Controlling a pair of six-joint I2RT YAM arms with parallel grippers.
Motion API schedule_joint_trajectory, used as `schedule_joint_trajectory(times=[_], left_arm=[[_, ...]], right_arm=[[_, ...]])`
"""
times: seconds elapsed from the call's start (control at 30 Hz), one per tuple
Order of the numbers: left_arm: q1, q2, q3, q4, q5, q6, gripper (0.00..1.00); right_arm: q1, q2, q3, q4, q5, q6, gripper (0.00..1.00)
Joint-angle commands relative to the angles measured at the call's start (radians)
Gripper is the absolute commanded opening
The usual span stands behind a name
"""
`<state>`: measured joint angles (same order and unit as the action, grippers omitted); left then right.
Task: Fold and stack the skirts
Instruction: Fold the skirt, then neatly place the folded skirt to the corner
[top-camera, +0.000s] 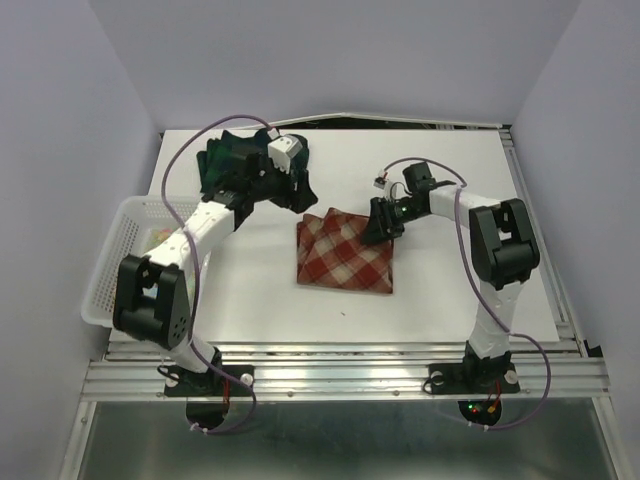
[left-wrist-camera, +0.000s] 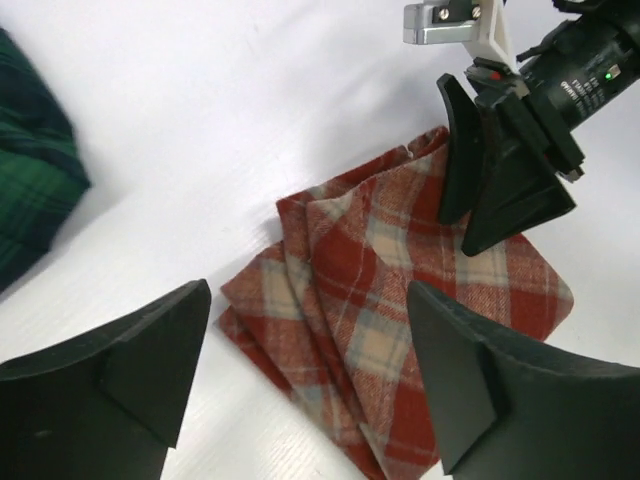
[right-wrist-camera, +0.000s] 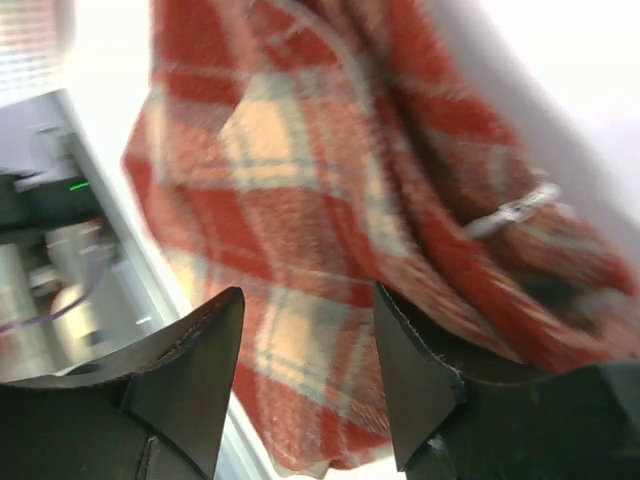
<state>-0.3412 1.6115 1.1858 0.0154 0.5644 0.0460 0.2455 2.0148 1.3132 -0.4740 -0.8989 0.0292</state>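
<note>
Red-and-cream plaid skirt (top-camera: 345, 258) lies folded mid-desk. The right hand (right-wrist-camera: 303, 300) is nearest, low over its far right corner, fingers parted, nothing pinched. Left hand (left-wrist-camera: 310, 300) hovers wide open and empty off the skirt's layered far-left edge. Beyond it the dark green plaid skirt (top-camera: 228, 160) sits bunched; a white basket (top-camera: 110, 265) flanks the desk (top-camera: 450, 300). Nothing looks to block either reach.

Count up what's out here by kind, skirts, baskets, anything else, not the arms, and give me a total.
Skirts on the table: 2, red skirt and green skirt
Basket: 1
Pastel cloth in the basket, mostly hidden: 1
Total: 4
</note>
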Motion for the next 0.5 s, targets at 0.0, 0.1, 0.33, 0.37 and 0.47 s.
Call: schedule_joint_trajectory(times=[0.0,0.1,0.33,0.37,0.47], left_arm=[[0.007,-0.142,-0.083,0.043,-0.130,0.006,0.97],[0.014,-0.220,-0.144,0.092,-0.243,-0.040,0.99],[0.018,-0.257,-0.117,0.034,-0.423,-0.092,0.98],[0.028,-0.262,-0.106,0.025,-0.413,-0.104,0.98],[0.069,-0.288,-0.106,-0.009,-0.324,-0.104,0.98]], right_arm=[[-0.008,-0.108,0.141,-0.135,0.239,-0.109,0.60],[0.015,-0.162,0.181,-0.109,0.354,-0.037,0.60],[0.202,-0.171,0.328,-0.064,0.646,0.138,0.58],[0.251,-0.134,0.383,-0.080,0.704,0.152,0.59],[0.328,-0.030,0.477,-0.119,0.799,0.173,0.60]])
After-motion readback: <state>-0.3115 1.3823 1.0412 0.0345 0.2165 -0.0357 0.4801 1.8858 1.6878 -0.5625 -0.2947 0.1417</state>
